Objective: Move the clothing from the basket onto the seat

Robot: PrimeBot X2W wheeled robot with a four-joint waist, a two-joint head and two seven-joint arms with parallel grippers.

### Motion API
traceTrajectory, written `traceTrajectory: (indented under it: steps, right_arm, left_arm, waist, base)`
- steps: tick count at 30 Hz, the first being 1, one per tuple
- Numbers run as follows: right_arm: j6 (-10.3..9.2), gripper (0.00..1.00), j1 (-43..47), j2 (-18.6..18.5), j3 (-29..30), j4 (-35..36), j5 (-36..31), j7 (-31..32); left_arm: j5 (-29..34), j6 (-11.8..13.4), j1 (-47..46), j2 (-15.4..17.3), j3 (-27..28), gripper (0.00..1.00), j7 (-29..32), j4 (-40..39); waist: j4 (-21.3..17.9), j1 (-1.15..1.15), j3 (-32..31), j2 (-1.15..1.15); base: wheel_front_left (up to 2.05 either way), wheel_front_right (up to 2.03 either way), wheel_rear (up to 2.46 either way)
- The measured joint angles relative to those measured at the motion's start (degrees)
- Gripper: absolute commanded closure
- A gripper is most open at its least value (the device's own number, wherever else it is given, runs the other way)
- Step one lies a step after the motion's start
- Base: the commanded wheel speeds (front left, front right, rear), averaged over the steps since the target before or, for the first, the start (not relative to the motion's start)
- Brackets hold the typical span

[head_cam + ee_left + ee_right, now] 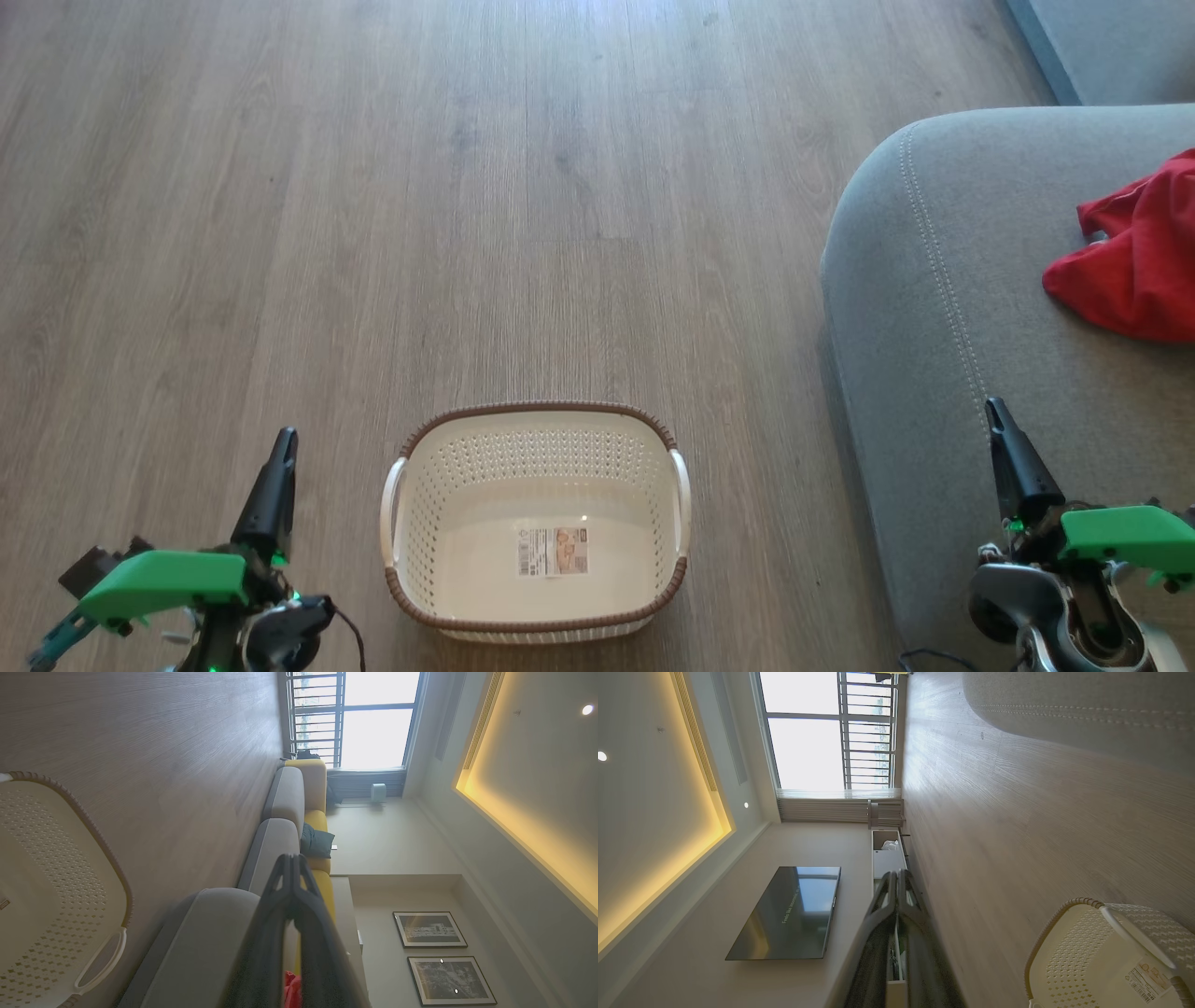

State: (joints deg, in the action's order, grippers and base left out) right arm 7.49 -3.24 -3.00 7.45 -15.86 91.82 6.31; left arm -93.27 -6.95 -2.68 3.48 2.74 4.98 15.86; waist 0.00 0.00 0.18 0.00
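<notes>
Empty basket (537,408) on floor (373,233); clothing (1134,266) heaped on seat (934,308). Left tool (283,448) and right tool (999,420) pinched narrow, holding nothing. Risk: right tool, swinging across the seat, could drag the heap off.

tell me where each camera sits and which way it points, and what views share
Head view: on the head, facing forward and down at the floor, the empty basket and the seat bearing red clothing; left gripper and right gripper show, both shut.
Left wrist view: on the left wrist, rolled sideways, facing along its fingers past the yellow sofa back to a window.
Right wrist view: on the right wrist, rolled sideways, facing along its fingers to a wall television.
Shared: the basket is in all three.
</notes>
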Motion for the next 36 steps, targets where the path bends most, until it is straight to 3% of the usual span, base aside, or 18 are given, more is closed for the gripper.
traceTrajectory:
  steps: [36]
  right_arm:
    - [0.00, 1.00, 0.0, 0.0, 0.0, 0.0, 0.0, 0.0]
  left_arm:
    - [0.0, 0.0, 0.0, -0.2, 0.8, 1.00, 0.5, 0.0]
  waist:
    - [0.0, 0.00, 0.0, 0.00]
  base:
    - [0.00, 0.00, 0.00]
